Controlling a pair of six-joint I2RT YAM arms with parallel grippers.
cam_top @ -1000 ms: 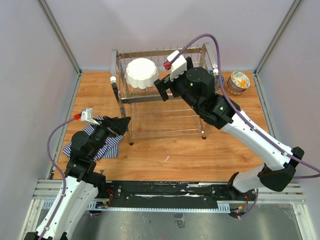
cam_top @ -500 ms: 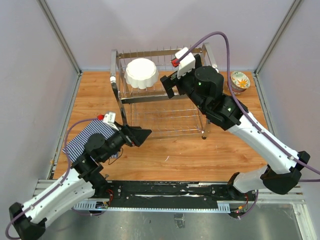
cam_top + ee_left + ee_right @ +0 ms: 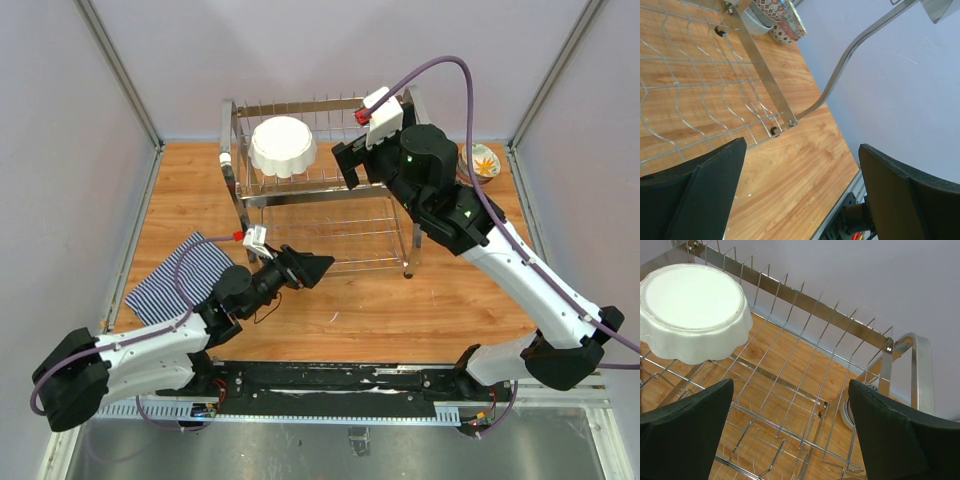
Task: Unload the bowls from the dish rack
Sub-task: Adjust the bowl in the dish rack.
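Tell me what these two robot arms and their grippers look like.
The left arm and right arm have white shells, black joints. A purple cable runs to each wrist's white camera block with a red plug. The left gripper and right gripper have broad black fingers.

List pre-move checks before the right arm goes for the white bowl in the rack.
1. Right gripper open and empty: ok.
2. Left gripper open and empty: ok.
3. White scalloped bowl sitting on the upper tier of the dish rack: ok.
4. Bowl lined up between the right fingers: not ok, it sits off to the left in the wrist view.
5. Left gripper clear of the rack: cannot tell, it is close to the lower tier's front edge.
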